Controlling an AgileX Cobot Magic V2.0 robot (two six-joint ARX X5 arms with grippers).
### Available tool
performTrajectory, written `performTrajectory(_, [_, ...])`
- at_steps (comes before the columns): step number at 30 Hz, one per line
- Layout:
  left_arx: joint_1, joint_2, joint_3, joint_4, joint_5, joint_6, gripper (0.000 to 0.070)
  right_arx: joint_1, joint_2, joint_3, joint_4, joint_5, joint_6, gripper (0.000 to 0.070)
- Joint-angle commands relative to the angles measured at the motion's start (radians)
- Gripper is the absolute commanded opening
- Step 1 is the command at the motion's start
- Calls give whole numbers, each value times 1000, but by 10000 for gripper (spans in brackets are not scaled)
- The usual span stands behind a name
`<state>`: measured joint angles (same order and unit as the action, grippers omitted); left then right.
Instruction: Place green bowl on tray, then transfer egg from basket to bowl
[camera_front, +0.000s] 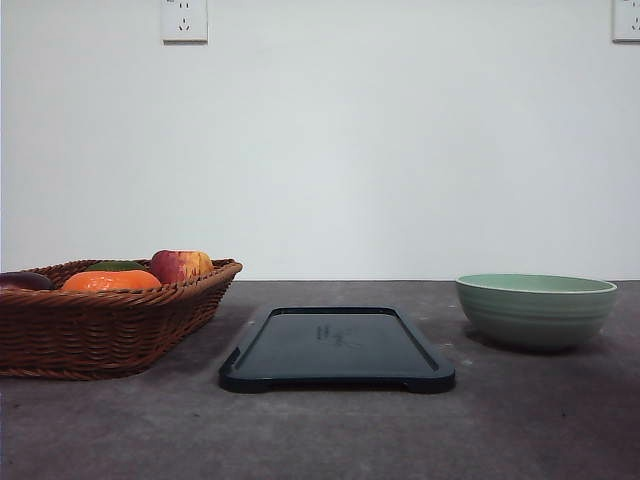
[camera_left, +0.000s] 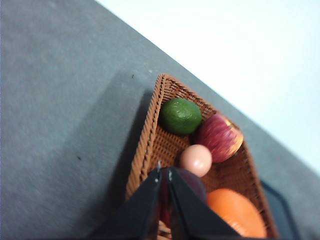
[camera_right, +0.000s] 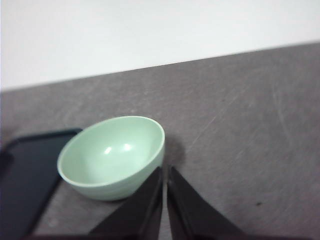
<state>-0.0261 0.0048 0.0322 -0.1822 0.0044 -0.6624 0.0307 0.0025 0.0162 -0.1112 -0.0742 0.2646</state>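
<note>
Beside the tray (camera_front: 337, 350), a ridged sage-green bowl (camera_front: 535, 309) sits.

My grey table (camera_front: 520, 420) is carrying the basket (camera_front: 110, 325) at left; the tray (camera_front: 337, 350) is lying centrally; the green bowl (camera_front: 535, 310) is sitting right.

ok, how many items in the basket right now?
5 visible in the basket: lime, apple, egg, orange, and a dark purple item partly behind the left gripper. More may be hidden.
</note>
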Motion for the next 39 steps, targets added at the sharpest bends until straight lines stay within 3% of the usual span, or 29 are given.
performTrajectory(1, [3, 0, -18, -5, 3, -153, 12, -1, 1, -4, 14, 4, 190, 7])
performTrajectory(4, [3, 0, -18, -5, 3, -249, 10, -1, 1, -3, 14, 3, 289, 7])
performTrajectory(9, [3, 0, -16, -3, 2, -257, 10, -1, 1, -3, 43, -5, 304, 7])
performTrajectory(16, [3, 0, 15, 45, 1, -43, 9, -1, 2, 7, 162, -4, 266, 6])
performTrajectory(20, [3, 0, 41, 134, -9, 18, 9, -1, 2, 26, 162, -4, 243, 6])
performTrajectory(26, [3, 11, 128, 143, -42, 122, 9, -1, 15, 88, 147, -4, 212, 6])
performTrajectory(34, [3, 157, 310, 10, -39, 215, 9, -1, 156, 240, 25, -14, 81, 6])
performTrajectory(39, [3, 302, 433, -112, -9, 289, 9, -1, 284, 345, -66, -88, -9, 6])
